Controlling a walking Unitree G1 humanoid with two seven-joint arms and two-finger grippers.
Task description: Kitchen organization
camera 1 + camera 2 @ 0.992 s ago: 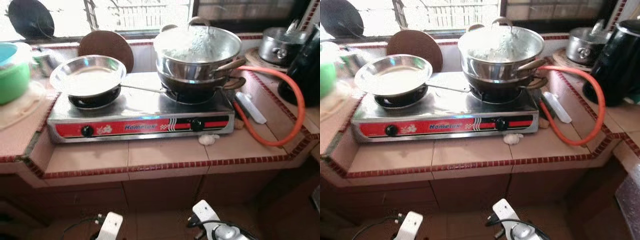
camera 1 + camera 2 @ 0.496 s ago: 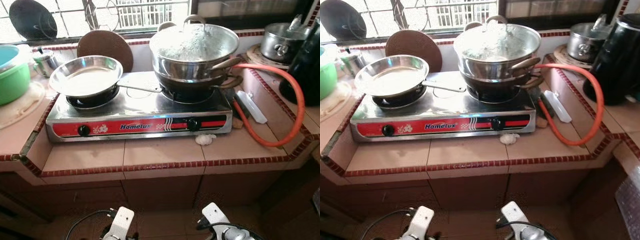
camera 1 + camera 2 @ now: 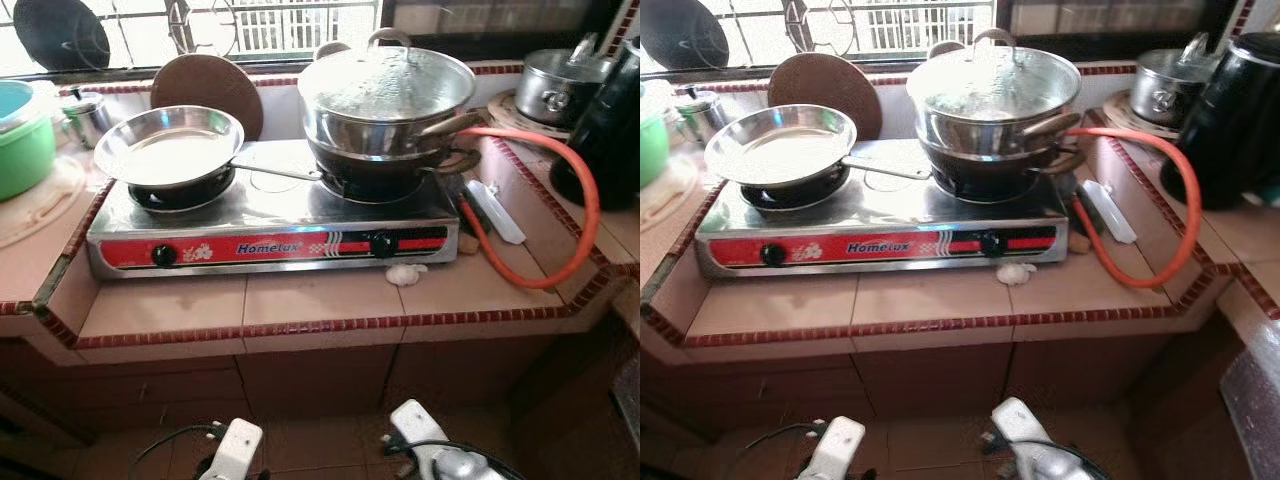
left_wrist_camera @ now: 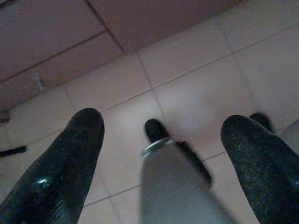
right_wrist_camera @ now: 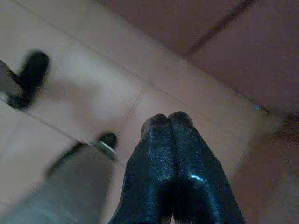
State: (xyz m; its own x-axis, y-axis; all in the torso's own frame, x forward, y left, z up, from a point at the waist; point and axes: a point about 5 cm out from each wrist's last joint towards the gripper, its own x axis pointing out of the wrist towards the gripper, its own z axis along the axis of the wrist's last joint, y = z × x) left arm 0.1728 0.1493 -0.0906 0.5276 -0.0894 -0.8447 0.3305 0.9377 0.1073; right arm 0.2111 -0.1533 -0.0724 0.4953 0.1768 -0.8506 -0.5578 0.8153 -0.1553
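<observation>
A two-burner stove (image 3: 265,225) labelled "Homelux", with two black knobs, stands on the tiled desk (image 3: 250,305); one steel pan (image 3: 170,148) sits on its left burner and one stack of lidded pots (image 3: 385,105) on its right. One orange hose (image 3: 560,215) loops beside the stove, near one black kettle (image 3: 610,130). The left gripper (image 4: 161,140) hangs released over the floor (image 4: 196,79), and the right gripper (image 5: 169,122) hangs clenched, empty.

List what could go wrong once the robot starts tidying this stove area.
1. The lidded pot sits stacked on a dark pan on the stove's right burner; nudging the stack could topple it.
2. The frying pan's long handle points toward the stack, so lifting it carelessly may knock it.
3. The orange gas hose loops across the counter; a gripper could snag it.
</observation>
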